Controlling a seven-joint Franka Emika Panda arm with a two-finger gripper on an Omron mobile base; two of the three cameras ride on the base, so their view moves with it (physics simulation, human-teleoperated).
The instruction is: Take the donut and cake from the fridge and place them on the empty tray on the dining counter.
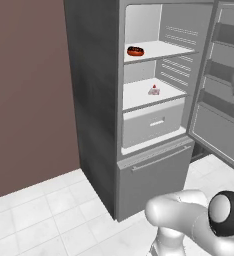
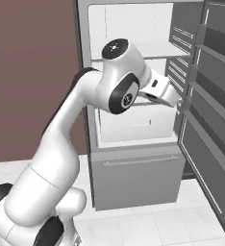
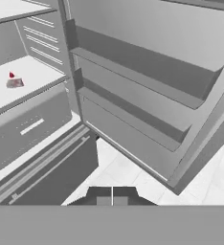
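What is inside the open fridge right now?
In the fridge, the donut sits on the upper shelf and the cake on the shelf below, above a closed drawer. The drawer's contents are hidden.

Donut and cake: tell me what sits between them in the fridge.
Only the white upper shelf the donut rests on; the cake stands one shelf lower, nothing else between, as the left base view shows.

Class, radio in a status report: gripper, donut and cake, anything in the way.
Gripper shut, empty, by open fridge door. Donut on upper shelf, cake on shelf below. Nothing blocking either.
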